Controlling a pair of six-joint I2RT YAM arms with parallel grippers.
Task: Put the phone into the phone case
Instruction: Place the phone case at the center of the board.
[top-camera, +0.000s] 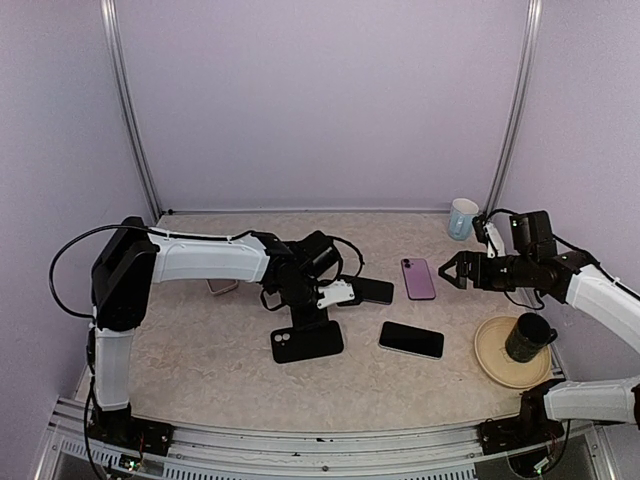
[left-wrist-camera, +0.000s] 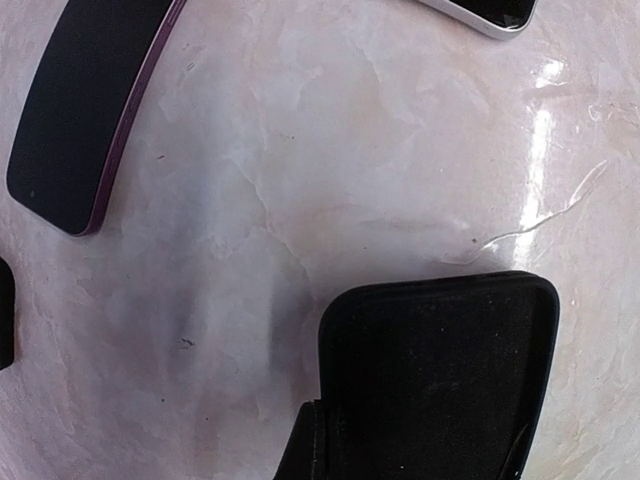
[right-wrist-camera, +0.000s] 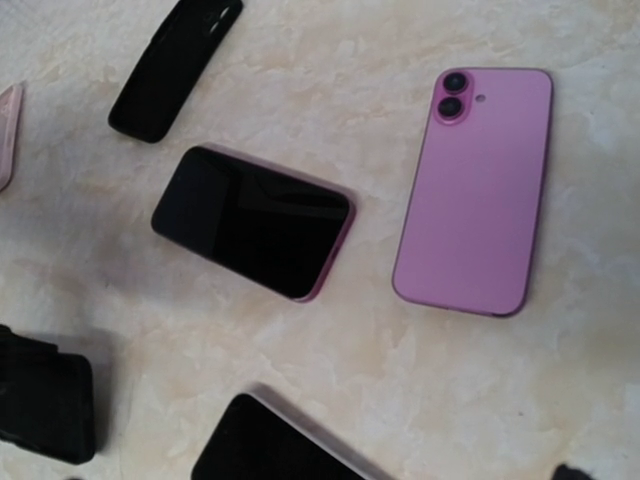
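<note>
A black phone case (top-camera: 307, 342) lies near the table's middle, camera cutout at its left end. It fills the bottom of the left wrist view (left-wrist-camera: 440, 380), and its plain end points away. My left gripper (top-camera: 297, 318) is shut on one long side, one dark finger (left-wrist-camera: 305, 450) at its edge. A dark-screened phone with a purple edge (top-camera: 372, 290) (left-wrist-camera: 85, 100) (right-wrist-camera: 250, 220) lies just right of it. A silver-edged phone (top-camera: 411, 340) (right-wrist-camera: 280, 440) lies screen up. A purple phone (top-camera: 418, 278) (right-wrist-camera: 475, 190) lies face down. My right gripper (top-camera: 452, 271) is open and empty beside it.
A pink case (top-camera: 222, 287) lies partly under the left arm. A blue-and-white cup (top-camera: 462, 218) stands at the back right. A tan plate (top-camera: 490, 362) with a black mug (top-camera: 527, 336) on it sits at the right front under the right arm.
</note>
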